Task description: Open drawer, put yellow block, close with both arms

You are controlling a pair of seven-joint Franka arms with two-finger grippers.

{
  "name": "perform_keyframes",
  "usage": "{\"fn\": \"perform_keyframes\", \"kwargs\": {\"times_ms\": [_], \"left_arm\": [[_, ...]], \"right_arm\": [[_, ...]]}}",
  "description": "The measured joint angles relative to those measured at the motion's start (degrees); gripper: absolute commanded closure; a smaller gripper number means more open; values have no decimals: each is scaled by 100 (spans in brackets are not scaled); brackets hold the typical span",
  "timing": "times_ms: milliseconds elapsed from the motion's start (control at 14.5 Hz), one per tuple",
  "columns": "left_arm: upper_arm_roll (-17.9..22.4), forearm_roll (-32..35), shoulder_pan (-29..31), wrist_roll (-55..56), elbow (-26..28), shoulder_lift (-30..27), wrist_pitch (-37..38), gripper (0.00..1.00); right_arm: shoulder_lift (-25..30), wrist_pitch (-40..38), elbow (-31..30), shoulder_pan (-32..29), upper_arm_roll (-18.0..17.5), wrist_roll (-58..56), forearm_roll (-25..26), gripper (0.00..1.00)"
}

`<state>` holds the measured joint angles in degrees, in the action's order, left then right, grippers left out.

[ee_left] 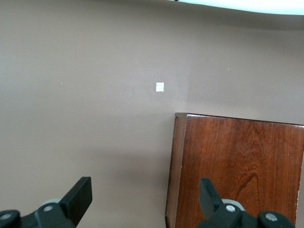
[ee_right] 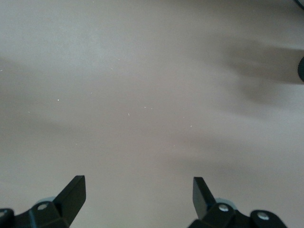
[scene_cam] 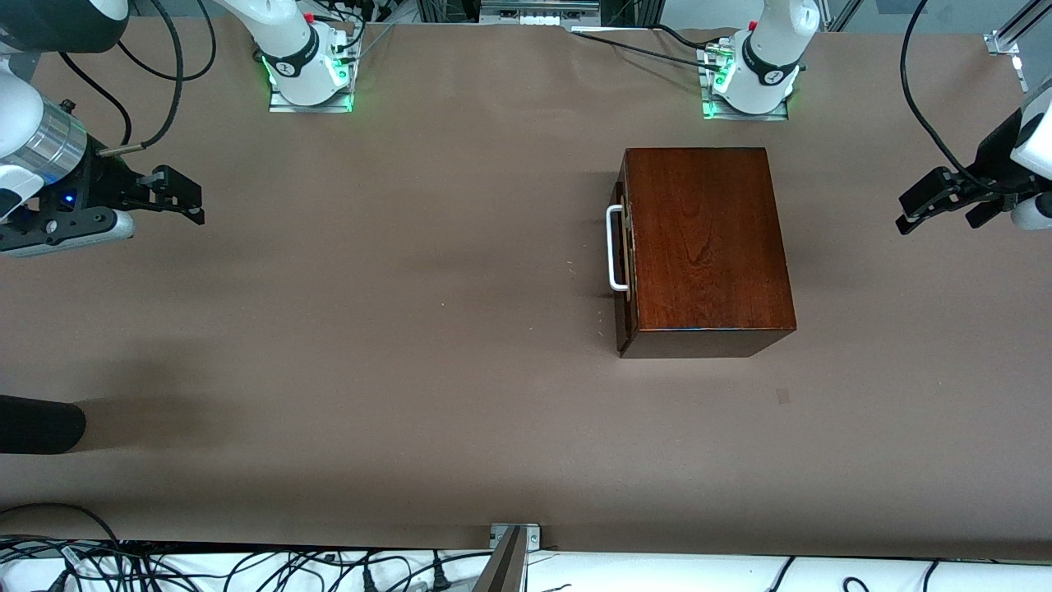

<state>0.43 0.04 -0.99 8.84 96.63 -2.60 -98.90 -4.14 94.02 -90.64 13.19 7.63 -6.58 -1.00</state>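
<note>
The dark reddish-brown wooden box (scene_cam: 707,238) stands on the table, nearer the left arm's base. Its drawer (scene_cam: 625,247) is shut, and the white bar handle (scene_cam: 615,248) faces the right arm's end of the table. The box top also shows in the left wrist view (ee_left: 237,166). No yellow block shows in any view. My left gripper (scene_cam: 937,214) is open and empty, up in the air at the left arm's end of the table, apart from the box; its own view (ee_left: 144,186) shows it too. My right gripper (scene_cam: 191,197) is open and empty over bare table (ee_right: 138,182) at the right arm's end.
A black rounded object (scene_cam: 37,426) juts in at the table's edge at the right arm's end, nearer the front camera. A small pale square mark (scene_cam: 782,396) lies on the brown table cover near the box, also in the left wrist view (ee_left: 159,87). Cables run along the front edge.
</note>
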Motion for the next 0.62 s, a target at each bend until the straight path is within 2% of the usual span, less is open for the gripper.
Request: {"fn": "perform_keyframes", "kwargs": {"times_ms": [621], "left_arm": [[-92, 0, 1, 81, 68, -1, 169, 0]], "right_arm": [[0, 0, 0, -1, 0, 2, 0, 0]]}}
